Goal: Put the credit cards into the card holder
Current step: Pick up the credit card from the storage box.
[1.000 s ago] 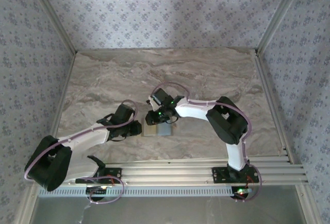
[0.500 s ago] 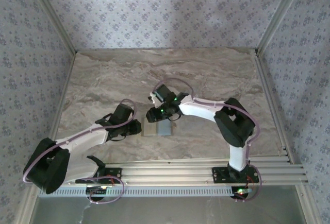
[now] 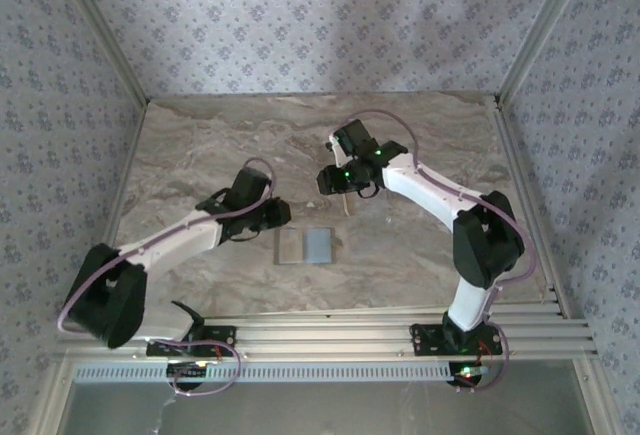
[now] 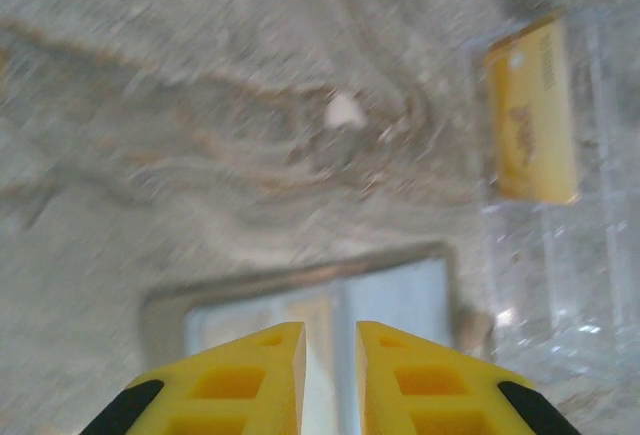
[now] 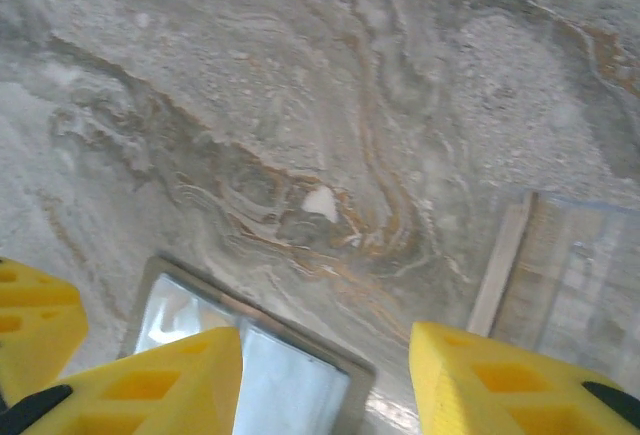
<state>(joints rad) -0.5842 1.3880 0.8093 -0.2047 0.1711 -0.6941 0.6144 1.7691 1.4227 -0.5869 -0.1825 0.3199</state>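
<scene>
Since the card holder (image 3: 318, 245) lies open and flat on the table (image 3: 190, 145), nearest the arm bases, you have the pockets ready to receive a card. Its left half looks tan and its right half blue-gray. Whether that tan is a card already tucked in, you cannot tell from these views.

Just beyond it hangs your left gripper (image 3: 281, 215). In the left wrist view its jaws stand close together with a slim gap between them and nothing in it, aimed over the holder's spine.

Farther out, your right gripper (image 3: 331, 180) hovers with jaws spread and empty. Beside it a yellow credit card (image 4: 530, 110) sits in a clear plastic tray (image 4: 560, 285), apart from the holder.

So the step in hand looks like fetching a card. For the next move, bring the right gripper down over the tray and line the jaws across the card's thickness. Pinch it by its faces, because it is thin and stands upright. Keep the left gripper near the holder to steady it for the insertion.
</scene>
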